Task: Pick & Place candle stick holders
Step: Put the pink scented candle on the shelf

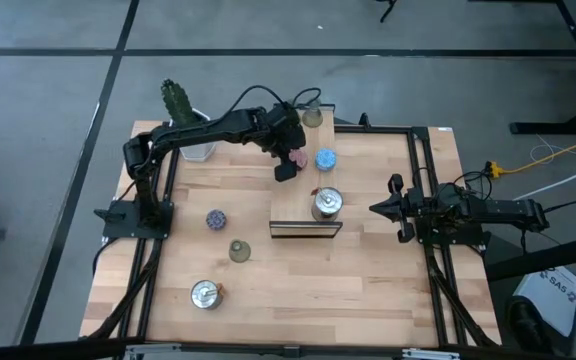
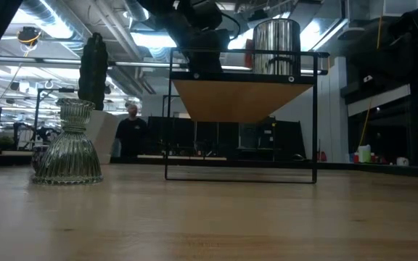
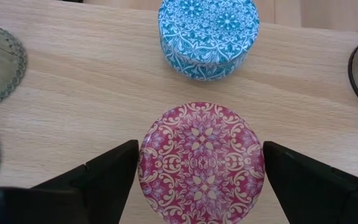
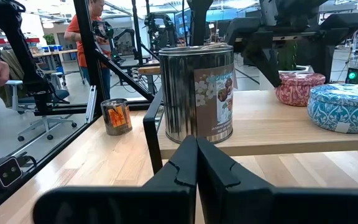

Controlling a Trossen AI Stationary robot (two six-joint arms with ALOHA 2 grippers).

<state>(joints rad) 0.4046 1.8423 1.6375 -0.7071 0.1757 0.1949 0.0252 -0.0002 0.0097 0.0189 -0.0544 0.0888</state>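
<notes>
A pink patterned candle stick holder (image 3: 201, 171) rests by its base on the raised wooden board (image 3: 73, 93). My left gripper (image 3: 201, 146) stands open over it, slanting down, one finger on each side. A blue holder (image 3: 208, 34) sits just beyond on the same board. A shiny silver holder (image 1: 326, 203) stands nearer the board's front end and an olive-green one (image 1: 312, 117) at its far end. On the table lie a purple holder (image 1: 215, 219), a green one (image 1: 239, 251) and a silver one (image 1: 206, 294). My right gripper (image 4: 196, 149) waits shut at the table's right edge. My left gripper's fingers (image 3: 114, 171) come from above at a slant and stand close against the pink holder's two opposite sides (image 3: 146, 168). Whether they touch it I cannot tell. The holder sits flat on the board.
The board stands on a black metal frame (image 2: 242, 177) above the table. A cactus (image 1: 178, 100) in a white pot is at the far left corner. Black rails (image 1: 423, 180) run along the table's sides. People show in the room behind.
</notes>
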